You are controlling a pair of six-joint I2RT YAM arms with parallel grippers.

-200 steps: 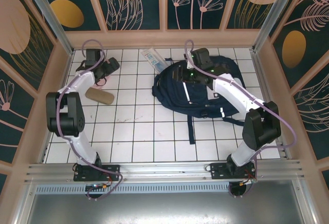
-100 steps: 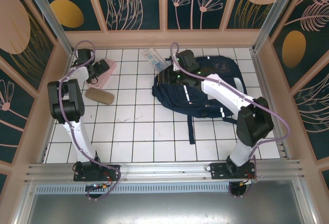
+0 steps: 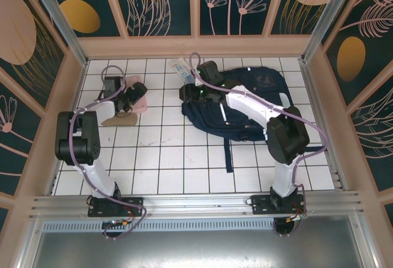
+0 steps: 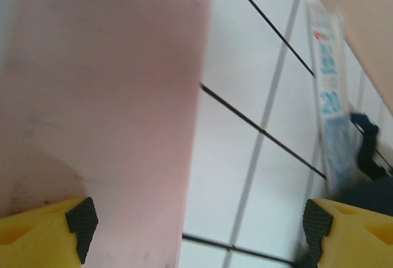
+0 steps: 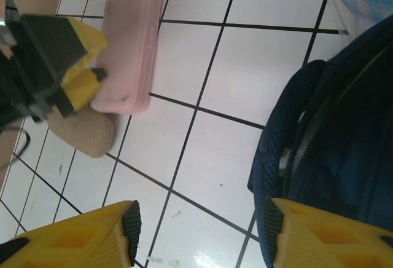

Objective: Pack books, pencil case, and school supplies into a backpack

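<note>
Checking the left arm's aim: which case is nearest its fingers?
The pink hard case, right against the left fingers; the tan soft pouch lies beside it.

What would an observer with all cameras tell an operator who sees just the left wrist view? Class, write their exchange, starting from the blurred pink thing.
Operator: What is the pink blur on my left?
Observer: A pink pencil case on the tiles, with the open left gripper over one end.
Operator: Anything else near it?
Observer: A tan pouch lies by that same end.
Operator: Where is the right gripper?
Observer: The right gripper is open, low beside the edge of the backpack.
</note>
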